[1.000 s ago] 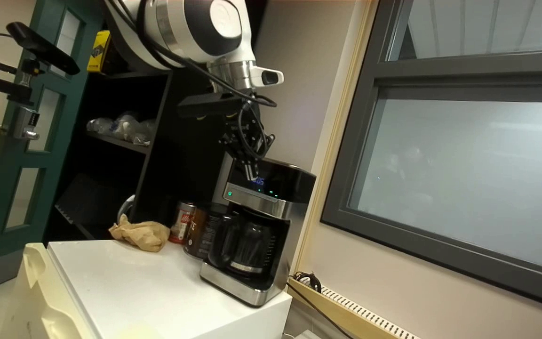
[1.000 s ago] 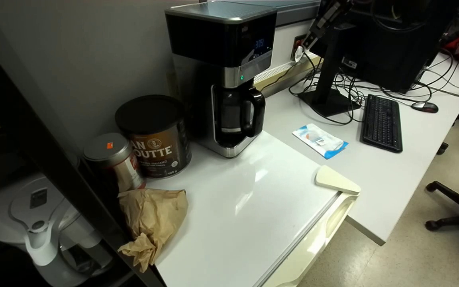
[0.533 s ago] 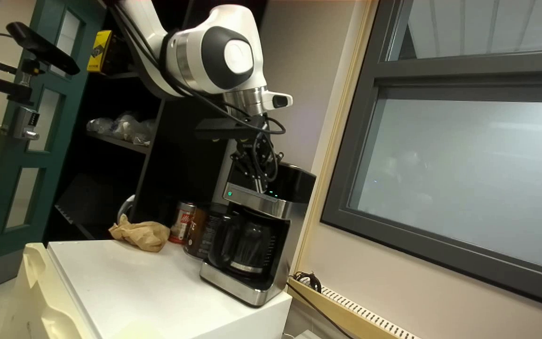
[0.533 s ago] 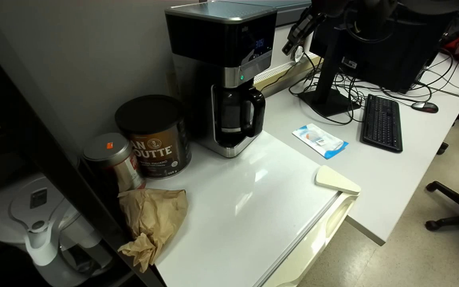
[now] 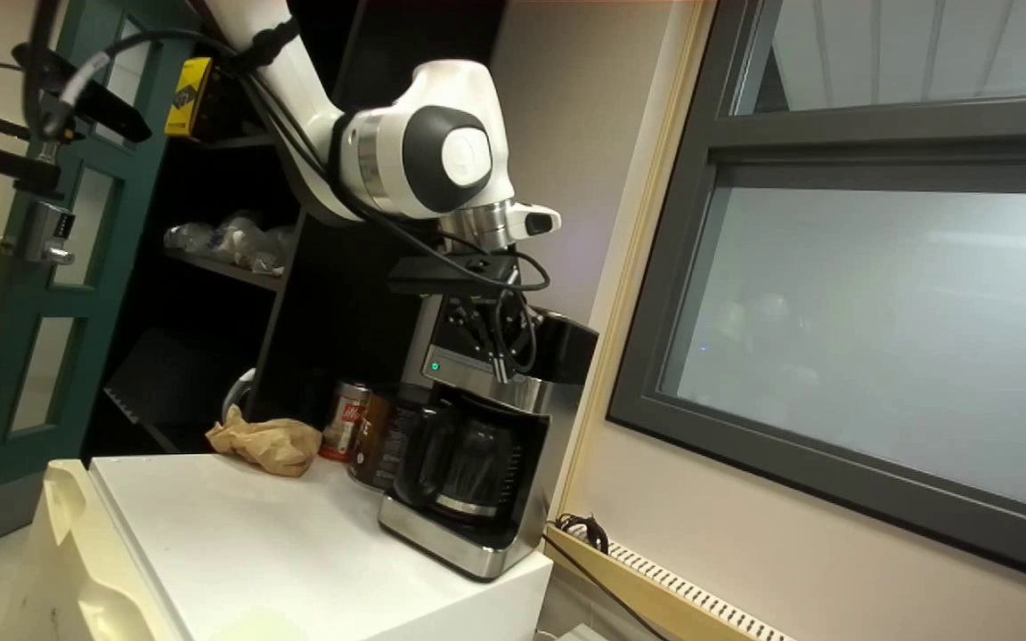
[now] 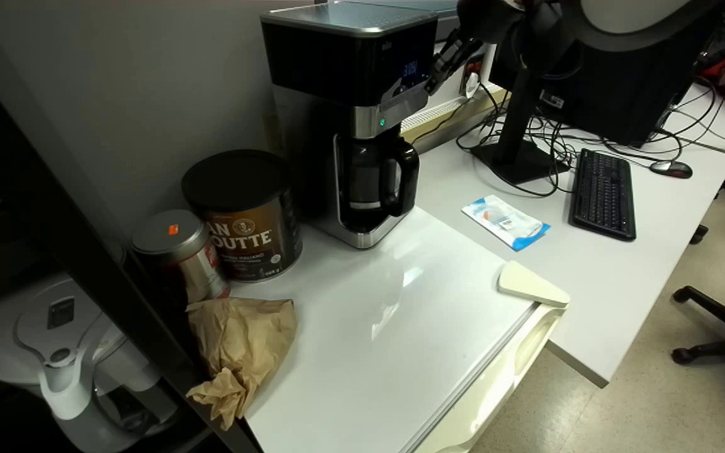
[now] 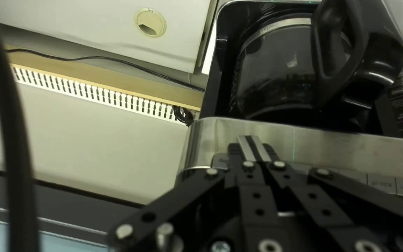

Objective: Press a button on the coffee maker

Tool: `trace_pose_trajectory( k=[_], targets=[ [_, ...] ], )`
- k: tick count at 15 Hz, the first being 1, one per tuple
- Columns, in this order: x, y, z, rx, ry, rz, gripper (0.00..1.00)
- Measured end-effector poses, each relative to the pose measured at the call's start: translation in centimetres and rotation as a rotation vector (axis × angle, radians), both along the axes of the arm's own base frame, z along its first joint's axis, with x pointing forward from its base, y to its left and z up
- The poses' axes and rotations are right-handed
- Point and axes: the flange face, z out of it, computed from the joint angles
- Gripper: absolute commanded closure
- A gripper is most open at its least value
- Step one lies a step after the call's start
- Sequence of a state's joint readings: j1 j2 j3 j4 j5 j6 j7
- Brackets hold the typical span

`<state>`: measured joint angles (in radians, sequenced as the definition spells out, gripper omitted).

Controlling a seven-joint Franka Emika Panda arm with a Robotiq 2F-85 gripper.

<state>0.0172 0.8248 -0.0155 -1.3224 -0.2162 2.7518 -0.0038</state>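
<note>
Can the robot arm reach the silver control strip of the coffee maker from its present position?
Probably yes: the gripper, jaws together, is close to the silver control strip, with nothing visible in the way. Contact is unclear.

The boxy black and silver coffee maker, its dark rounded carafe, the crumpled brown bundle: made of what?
Coffee maker: probably glossy black plastic, from its smooth shine; silver trim suggests satin metal, reflecting softly. Carafe: seemingly glass, dark and glossy, showing bright reflections. Bundle: likely matt paper, given sharp creases.
</note>
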Motion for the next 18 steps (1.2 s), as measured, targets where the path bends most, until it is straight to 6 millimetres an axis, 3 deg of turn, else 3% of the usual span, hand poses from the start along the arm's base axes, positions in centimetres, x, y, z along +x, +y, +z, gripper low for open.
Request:
trace_pose_trajectory(
  k=[6, 11, 14, 18],
  targets=[
    [1.1, -0.1, -0.6, -0.012, 0.051, -0.013, 1.0],
    [0.8, 0.3, -0.7, -0.03, 0.057, 0.024, 1.0],
    [-0.4, 1.6, -1.4, -0.033, 0.083, 0.064, 1.0],
    [-3.6, 2.8, -2.0, -0.04, 0.132, 0.097, 1.0]
  ],
)
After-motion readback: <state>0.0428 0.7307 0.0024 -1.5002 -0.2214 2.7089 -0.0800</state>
